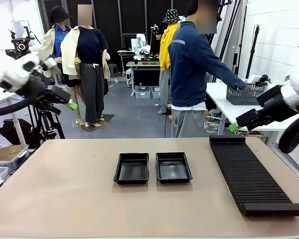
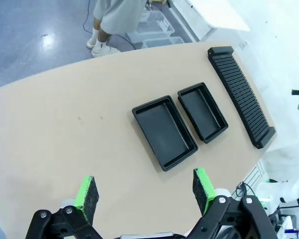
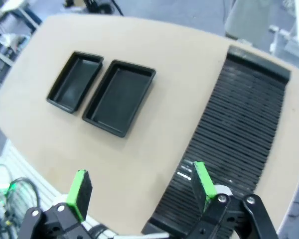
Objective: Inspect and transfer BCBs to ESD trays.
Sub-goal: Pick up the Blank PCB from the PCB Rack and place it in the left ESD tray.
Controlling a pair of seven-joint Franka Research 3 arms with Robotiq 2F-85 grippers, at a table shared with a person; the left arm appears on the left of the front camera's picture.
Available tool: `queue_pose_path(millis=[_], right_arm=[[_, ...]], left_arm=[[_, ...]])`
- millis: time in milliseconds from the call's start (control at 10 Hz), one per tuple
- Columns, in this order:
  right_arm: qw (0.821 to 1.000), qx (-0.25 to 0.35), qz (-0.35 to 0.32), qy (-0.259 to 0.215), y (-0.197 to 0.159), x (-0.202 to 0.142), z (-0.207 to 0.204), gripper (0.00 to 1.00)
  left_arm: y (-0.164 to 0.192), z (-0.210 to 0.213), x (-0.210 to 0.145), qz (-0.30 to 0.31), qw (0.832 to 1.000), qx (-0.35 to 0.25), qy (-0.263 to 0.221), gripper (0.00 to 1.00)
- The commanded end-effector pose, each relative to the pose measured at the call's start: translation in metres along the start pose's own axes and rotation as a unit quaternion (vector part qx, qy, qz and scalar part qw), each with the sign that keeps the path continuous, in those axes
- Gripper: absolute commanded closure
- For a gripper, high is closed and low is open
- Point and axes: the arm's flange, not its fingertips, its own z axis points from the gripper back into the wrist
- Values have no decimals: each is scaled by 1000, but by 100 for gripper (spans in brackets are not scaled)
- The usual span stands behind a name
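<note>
Black ESD trays (image 1: pixel 132 168) lie side by side at the middle of the table (image 1: pixel 65 189), floors bare, evidently staged for loading, while left gripper (image 2: pixel 144 191) and right gripper (image 3: pixel 139 186) hang raised at either flank, fingers spread, holding nothing

You're looking at a robotics lab: ESD trays (image 1: pixel 132 168) and slotted rack (image 1: pixel 249 174) on the worktable (image 1: pixel 55 194), camera tripod (image 1: pixel 50 124), storage bins (image 1: pixel 143 92), white brick wall (image 1: pixel 276 40).

A long black slotted rack (image 1: pixel 249 172) lies at right on the tan table (image 1: pixel 65 189).
</note>
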Motion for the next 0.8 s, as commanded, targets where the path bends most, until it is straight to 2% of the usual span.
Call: queue_pose_path(millis=[0, 100, 300, 600, 700], right_arm=[[999, 3, -2, -36, -6, -33, 8, 0], [999, 4, -8, -46, -8, -44, 15, 0], [997, -4, -17, -70, -13, -64, 28, 0], [997, -3, -16, -78, -25, -78, 35, 0], [997, -6, -26, -71, -26, -80, 35, 0]], left_arm=[[26, 12, -21, 11, 1000, -27, -9, 0], [46, 18, -25, 31, 999, -32, -6, 0], [73, 41, -32, 46, 995, -85, -14, 0], [103, 57, -29, 65, 992, -107, -3, 0], [116, 58, -31, 68, 989, -132, 4, 0]])
